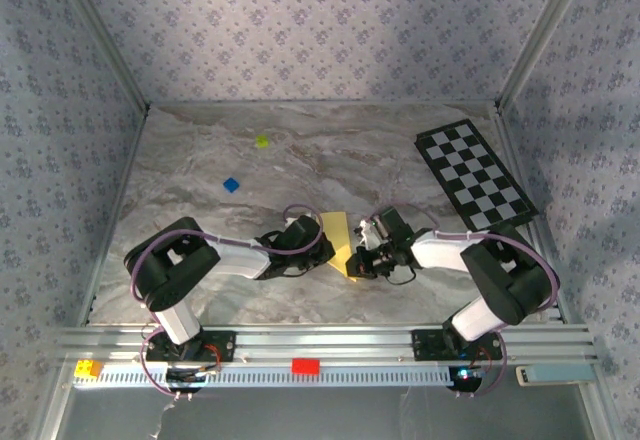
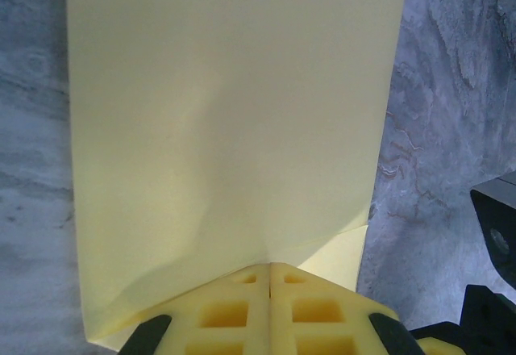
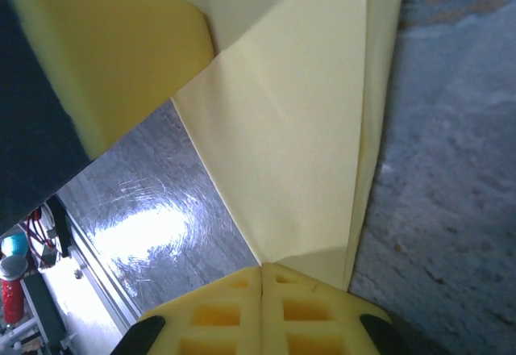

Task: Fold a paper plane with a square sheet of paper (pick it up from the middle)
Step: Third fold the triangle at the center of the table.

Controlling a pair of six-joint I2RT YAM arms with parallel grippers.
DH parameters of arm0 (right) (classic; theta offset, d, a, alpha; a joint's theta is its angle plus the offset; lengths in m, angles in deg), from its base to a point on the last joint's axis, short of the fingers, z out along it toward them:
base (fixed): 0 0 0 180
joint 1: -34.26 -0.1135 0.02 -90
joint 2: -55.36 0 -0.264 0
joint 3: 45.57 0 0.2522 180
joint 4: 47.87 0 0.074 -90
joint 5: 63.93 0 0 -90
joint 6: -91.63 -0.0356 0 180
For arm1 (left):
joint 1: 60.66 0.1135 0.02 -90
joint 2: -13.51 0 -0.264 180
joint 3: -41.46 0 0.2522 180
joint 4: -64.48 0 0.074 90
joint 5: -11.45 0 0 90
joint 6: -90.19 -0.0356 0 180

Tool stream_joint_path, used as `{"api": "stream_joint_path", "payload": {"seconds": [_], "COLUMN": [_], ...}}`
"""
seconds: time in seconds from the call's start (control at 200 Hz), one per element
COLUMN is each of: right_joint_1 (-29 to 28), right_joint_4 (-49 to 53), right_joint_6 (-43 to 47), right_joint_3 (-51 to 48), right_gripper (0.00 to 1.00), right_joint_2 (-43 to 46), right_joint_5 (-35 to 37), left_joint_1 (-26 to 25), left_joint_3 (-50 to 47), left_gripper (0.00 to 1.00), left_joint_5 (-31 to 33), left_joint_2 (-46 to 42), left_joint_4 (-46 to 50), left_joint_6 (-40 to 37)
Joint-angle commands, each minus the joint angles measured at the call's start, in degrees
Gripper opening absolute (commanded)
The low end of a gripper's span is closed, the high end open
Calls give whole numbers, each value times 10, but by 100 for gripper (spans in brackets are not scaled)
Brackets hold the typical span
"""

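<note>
Right now both my grippers are pinched on the square sheet of paper (image 1: 334, 230), which sits between them near the front middle of the marble table (image 1: 300, 160), well apart from the checkered board (image 1: 475, 175). From my left wrist, my left gripper (image 2: 270, 268) has its pads pressed together on the near edge of the sheet (image 2: 234, 113), and the paper runs away from me, wide and mostly flat, with one soft buckle down its middle. From my right wrist, my right gripper (image 3: 262, 270) is likewise clamped on the sheet (image 3: 298, 129), where a slanted flap lies over a second layer; my left finger (image 3: 113, 56) shows just beside it at the upper left. I can't tell whether the sheet is resting on the table or held just off it.

I judge this to be a later fold, with a pointed dart shape already showing. To do it well I should hold both pinches firm and move my two arms together, so that the thin paper is neither stretched nor torn between them. I should line the flap's edge up with the layer beneath before pressing, then flatten the crease against the table from the fold outward
</note>
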Motion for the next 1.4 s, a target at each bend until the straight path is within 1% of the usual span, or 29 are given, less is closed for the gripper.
{"api": "stream_joint_path", "payload": {"seconds": [0.0,0.18,0.26,0.49,0.6,0.81,0.955,1.109,1.194,1.224,1.274,1.399], "right_joint_1": [3,3,3,3,5,25,42,46,41,40,39,38], "right_joint_4": [33,73,76,55,49,89,116,136,132,130,126,135], "right_joint_6": [-4,8,15,20,19,27,40,51,50,47,47,55], "right_joint_3": [-23,4,7,-27,-42,-9,17,40,46,48,48,59], "right_gripper": [5,5,6,5,5,6,11,21,24,28,29,31], "right_joint_2": [1,57,67,13,11,77,113,107,104,104,100,88], "right_joint_5": [14,2,-2,5,5,1,30,65,76,81,87,89], "left_joint_1": [0,0,0,0,0,-1,-8,-28,-36,-38,-42,-46], "left_joint_3": [-12,-12,-12,-10,-10,-16,-23,-34,-32,-32,-33,-36], "left_gripper": [0,0,0,0,0,0,0,0,0,0,0,7], "left_joint_5": [23,24,24,23,23,29,47,92,111,118,127,142], "left_joint_2": [19,19,19,20,18,9,-10,-34,-43,-46,-52,-76], "left_joint_4": [101,104,105,105,106,106,98,79,74,76,73,73], "left_joint_6": [-8,-7,-7,-8,-8,5,32,77,91,96,100,88]}}
